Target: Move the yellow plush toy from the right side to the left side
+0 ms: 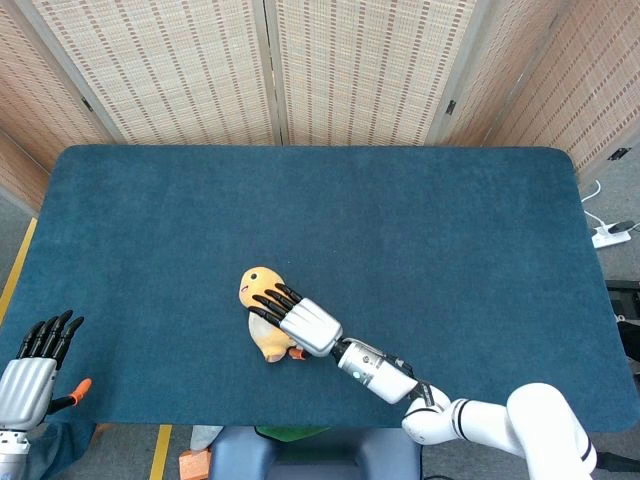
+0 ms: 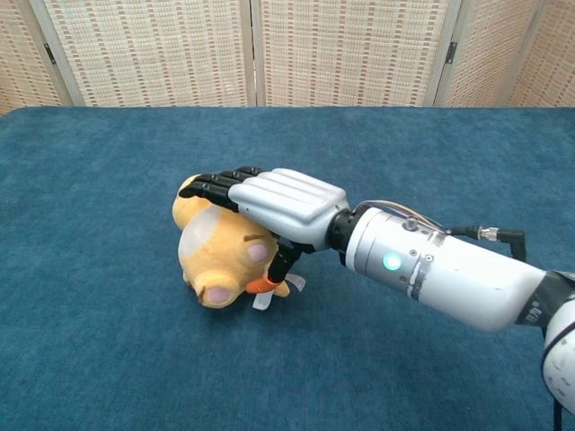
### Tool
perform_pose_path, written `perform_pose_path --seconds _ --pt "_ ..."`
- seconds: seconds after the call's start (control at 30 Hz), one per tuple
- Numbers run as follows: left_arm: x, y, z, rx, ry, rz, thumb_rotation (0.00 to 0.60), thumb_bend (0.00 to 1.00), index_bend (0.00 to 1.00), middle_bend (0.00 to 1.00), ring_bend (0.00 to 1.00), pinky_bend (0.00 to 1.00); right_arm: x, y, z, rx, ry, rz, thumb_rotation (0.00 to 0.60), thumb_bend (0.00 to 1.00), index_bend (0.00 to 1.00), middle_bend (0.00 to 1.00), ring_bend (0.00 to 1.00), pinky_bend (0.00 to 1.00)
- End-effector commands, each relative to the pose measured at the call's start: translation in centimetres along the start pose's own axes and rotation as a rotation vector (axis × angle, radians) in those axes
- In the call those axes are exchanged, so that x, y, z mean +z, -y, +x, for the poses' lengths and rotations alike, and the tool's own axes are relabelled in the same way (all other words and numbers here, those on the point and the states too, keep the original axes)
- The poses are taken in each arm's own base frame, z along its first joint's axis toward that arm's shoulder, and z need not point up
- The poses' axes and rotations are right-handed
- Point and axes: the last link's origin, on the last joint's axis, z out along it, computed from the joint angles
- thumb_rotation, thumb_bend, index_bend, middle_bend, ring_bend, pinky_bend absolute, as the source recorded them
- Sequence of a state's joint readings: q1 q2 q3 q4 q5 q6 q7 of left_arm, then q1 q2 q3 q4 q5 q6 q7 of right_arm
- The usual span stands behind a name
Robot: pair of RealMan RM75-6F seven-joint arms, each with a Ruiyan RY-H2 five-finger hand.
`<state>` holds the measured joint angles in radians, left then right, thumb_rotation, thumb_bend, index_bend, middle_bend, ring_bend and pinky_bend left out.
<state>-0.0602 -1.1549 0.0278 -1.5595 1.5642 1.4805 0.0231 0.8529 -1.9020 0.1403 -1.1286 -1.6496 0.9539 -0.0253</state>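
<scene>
Your right hand (image 1: 309,326) lies on top of the yellow plush toy (image 1: 262,300), a little below the centre of the head view. Its black fingers (image 2: 218,186) stretch flat over the toy's back toward its head, and in the chest view the thumb (image 2: 284,260) goes down beside the toy's lower side, but the hand is open and does not grip the toy. The toy (image 2: 216,256) rests on its side on the blue counter (image 1: 420,230), just under the silver back of the hand, with its face turned to the upper left of the head view and its feet next to the thumb.

Your left hand (image 1: 35,370) is at the lower left corner of the head view, at the counter's edge and well apart from the toy. Its fingers are straight and spread, and it holds nothing.
</scene>
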Motion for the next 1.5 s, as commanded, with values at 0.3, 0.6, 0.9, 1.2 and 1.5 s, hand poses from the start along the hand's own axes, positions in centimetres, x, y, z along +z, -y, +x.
perform_pose_path --seconds 0.3,0.6,0.9,1.2,1.5 --pt "-0.1 -0.6 0.0 0.007 -0.005 -0.006 0.600 0.26 0.00 0.00 0.00 0.00 -21.3 -2.5 6.9 0.057 -0.168 -0.152 0.600 0.00 0.00 0.00 0.00 0.00" --pt "2.1 -5.6 -0.7 -0.050 -0.063 -0.251 0.600 0.27 0.00 0.00 0.00 0.00 -32.6 -5.5 8.2 -0.028 -0.210 -0.547 0.600 0.06 0.00 0.00 0.00 0.00" --pt "7.3 -15.1 -1.5 -0.120 0.059 -0.502 0.600 0.27 0.00 0.00 0.00 0.01 -34.5 -5.8 10.1 0.062 -0.272 -0.518 0.600 0.08 0.00 0.00 0.00 0.00" --pt "11.7 -22.2 -3.5 -0.092 0.172 -0.587 0.600 0.25 0.00 0.00 0.00 0.00 -35.5 -5.6 10.9 0.086 -0.261 -0.507 0.600 0.09 0.00 0.00 0.00 0.00" --pt "13.8 -26.0 -6.9 -0.057 0.304 -0.588 0.600 0.25 0.00 0.00 0.00 0.00 -36.1 -6.1 11.5 0.104 -0.280 -0.522 0.600 0.09 0.00 0.00 0.00 0.00"
